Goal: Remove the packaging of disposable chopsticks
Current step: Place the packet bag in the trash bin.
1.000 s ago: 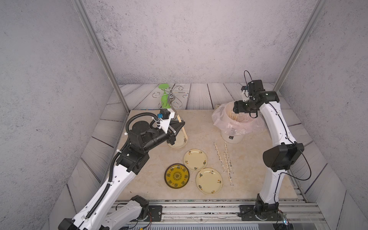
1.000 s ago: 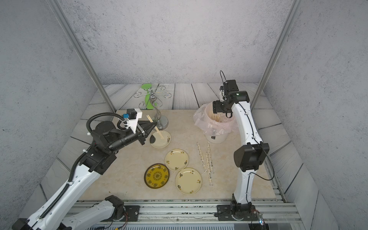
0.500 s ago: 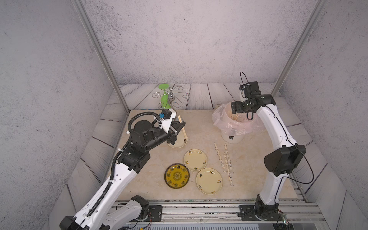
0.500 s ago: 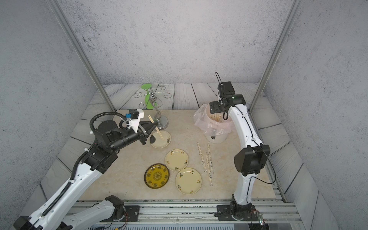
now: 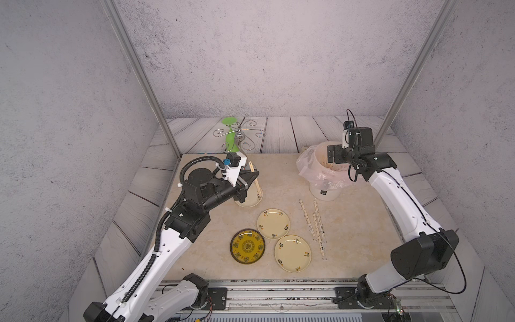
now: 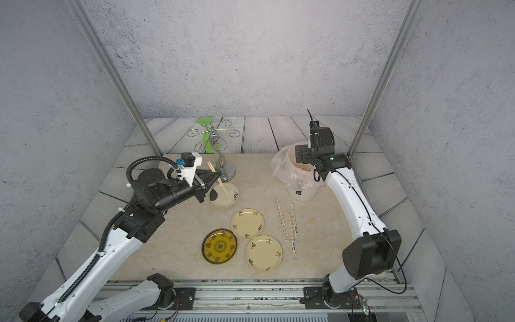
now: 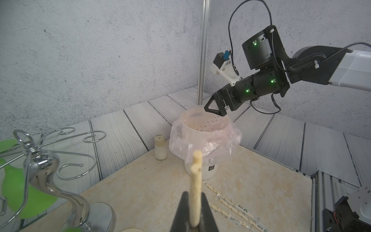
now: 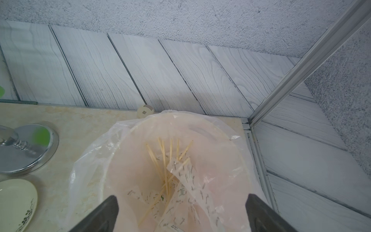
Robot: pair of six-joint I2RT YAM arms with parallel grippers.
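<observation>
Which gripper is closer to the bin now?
Right. The right gripper hangs open just above the bin; the left gripper is across the table, holding chopsticks by a plate.

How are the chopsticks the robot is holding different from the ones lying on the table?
The held chopsticks are bare; the table chopsticks are inside clear printed sleeves. The held chopsticks are pinched in the shut left gripper, tilted in the air above a cream plate; the table chopsticks lie flat. Both are thin pale wooden sticks.

Bare pale chopsticks (image 6: 224,189) tilted aloft; clear printed packaging (image 6: 281,219) flat, filled
</observation>
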